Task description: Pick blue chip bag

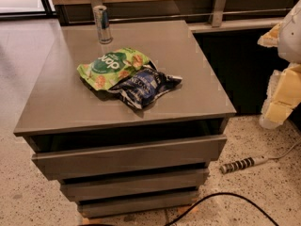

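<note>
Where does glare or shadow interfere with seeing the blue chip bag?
Camera view: light is even on the cabinet top, with a faint sheen near the can; the blue chip bag shows small foil highlights and a narrow shadow along its near edge, touching the green bag; the gripper sits at the right edge.

A grey three-drawer cabinet (131, 157) stands on speckled terrazzo floor (263, 192), a power strip (242, 164) and black cable (225, 194) beside it.

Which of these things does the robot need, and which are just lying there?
For the job:
blue chip bag, on the cabinet top
hand, at the right edge

Lying about:
green snack bag
can
power strip
cable
</note>
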`<state>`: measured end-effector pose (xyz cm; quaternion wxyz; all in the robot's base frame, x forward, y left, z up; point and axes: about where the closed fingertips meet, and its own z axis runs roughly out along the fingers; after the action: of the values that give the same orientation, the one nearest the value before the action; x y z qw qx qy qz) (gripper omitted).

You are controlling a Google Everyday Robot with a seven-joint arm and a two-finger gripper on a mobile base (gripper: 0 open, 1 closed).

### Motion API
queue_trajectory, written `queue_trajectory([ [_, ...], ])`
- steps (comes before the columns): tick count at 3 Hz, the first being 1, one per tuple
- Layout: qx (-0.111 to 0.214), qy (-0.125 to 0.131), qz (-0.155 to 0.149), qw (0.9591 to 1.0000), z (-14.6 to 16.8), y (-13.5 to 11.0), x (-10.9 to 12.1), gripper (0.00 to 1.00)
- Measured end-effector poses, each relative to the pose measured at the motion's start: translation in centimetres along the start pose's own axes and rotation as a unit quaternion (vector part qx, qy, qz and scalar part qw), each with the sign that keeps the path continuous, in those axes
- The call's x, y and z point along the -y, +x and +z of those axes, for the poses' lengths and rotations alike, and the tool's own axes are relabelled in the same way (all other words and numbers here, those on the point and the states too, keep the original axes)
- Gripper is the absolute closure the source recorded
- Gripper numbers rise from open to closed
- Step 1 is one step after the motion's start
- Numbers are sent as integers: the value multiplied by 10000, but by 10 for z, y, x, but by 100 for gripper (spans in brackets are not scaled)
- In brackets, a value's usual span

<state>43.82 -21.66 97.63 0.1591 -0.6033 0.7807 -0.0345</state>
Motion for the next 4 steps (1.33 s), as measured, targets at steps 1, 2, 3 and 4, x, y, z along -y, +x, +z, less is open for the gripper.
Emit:
queue_trajectory([
  [1, 0, 1, 0, 10000, 0, 0, 0, 0],
  [2, 224, 22, 152, 9996, 8, -6, 3, 0],
  [3, 882, 32, 410, 9952, 30, -28, 16, 0],
  [4, 1899, -56, 526, 9804, 64, -64, 29, 0],
])
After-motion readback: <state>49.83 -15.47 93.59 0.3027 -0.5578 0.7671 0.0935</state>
